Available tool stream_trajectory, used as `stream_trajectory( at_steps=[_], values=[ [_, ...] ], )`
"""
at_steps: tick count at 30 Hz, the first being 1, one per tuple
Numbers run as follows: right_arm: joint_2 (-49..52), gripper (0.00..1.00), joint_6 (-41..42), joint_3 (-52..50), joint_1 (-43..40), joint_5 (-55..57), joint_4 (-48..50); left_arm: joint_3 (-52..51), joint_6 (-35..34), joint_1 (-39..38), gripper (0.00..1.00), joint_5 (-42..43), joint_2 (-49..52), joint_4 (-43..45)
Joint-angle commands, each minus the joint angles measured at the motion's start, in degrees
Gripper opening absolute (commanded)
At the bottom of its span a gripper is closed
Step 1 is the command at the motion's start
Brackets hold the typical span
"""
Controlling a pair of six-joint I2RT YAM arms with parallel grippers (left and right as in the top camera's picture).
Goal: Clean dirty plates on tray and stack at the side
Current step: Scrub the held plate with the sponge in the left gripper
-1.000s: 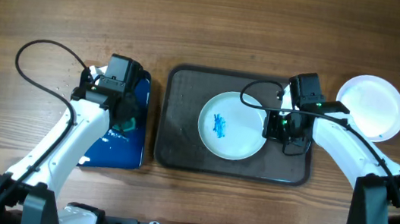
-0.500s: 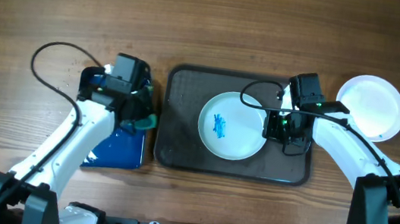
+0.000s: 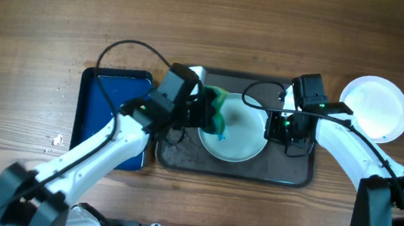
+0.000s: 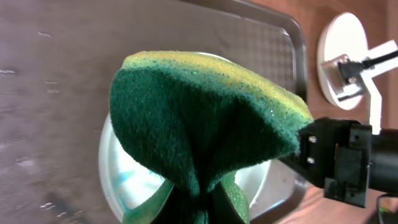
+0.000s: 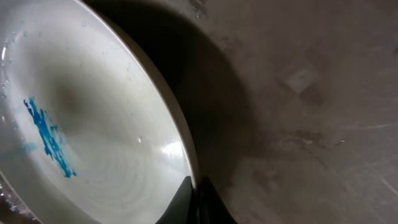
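A white plate (image 3: 243,140) with a blue smear (image 5: 50,137) lies on the dark tray (image 3: 175,147). My right gripper (image 3: 273,128) is shut on its right rim, one fingertip inside and one outside (image 5: 198,202). A folded green and yellow sponge (image 3: 216,113) is pinched in my left gripper (image 3: 209,115), over the plate's left half. In the left wrist view the sponge (image 4: 205,124) hides most of the plate (image 4: 121,168) and the smear beneath. Whether the sponge touches the plate I cannot tell. Another white plate (image 3: 375,107) rests on the wood to the right of the tray.
A smaller blue tray (image 3: 106,105) lies left of the dark tray, under my left arm's cable. A few white specks (image 3: 57,139) dot the wood by its left edge. Bare wooden table stretches along the far side.
My left arm has swung right from the blue tray, carrying the sponge over the plate. The right arm and the plate have stayed put.
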Motion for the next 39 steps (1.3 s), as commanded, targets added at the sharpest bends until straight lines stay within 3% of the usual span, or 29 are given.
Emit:
stream_trajectory(
  at_steps=[1,10,19,26,33,39],
  values=[
    [0.63,0.04,-0.94,-0.09,0.24,-2.67,0.09,0.11,-3.28,-1.05,0.04,7.32,6.12,3.17],
    [0.66,0.04,0.59,-0.31,0.81,-5.16,1.40,0.11,-4.46,-2.03,0.04,9.70,13.70,5.46],
    [5.22,0.04,5.07,-0.48,7.76,-5.33,4.44,0.11,-6.64,-2.03,0.04,7.63,18.08,7.87],
    [8.00,0.04,8.04,-0.46,11.21,-4.92,5.95,0.11,-7.50,1.44,0.04,-5.07,19.98,-3.87],
    [8.02,0.04,10.16,-0.46,11.17,-2.14,5.57,0.11,-7.50,7.89,0.04,-24.81,19.65,-20.17],
    [8.02,0.04,10.86,-0.46,11.17,-2.10,5.57,0.11,-9.33,7.52,0.04,-35.74,19.65,-24.68]
  ],
)
